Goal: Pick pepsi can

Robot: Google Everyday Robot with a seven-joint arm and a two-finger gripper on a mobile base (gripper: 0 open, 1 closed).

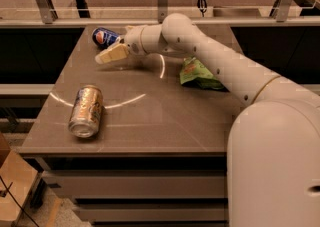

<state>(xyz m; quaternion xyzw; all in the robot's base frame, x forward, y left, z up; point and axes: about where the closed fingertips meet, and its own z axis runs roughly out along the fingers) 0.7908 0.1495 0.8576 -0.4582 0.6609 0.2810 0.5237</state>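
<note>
The pepsi can (pixel 104 36), dark blue with a round red-white-blue logo, lies on its side at the far left of the brown table (pixel 150 116). My gripper (pixel 119 42) is just right of the can, close to its near end and low over the table. It is open: one cream finger (pixel 111 54) points toward the front left, and only the tip of the other shows behind the wrist. Nothing is held.
A gold can (pixel 86 110) lies on its side at the front left of the table. A green snack bag (pixel 199 75) lies at the right, under my arm. A railing (pixel 160 21) runs behind the table's far edge.
</note>
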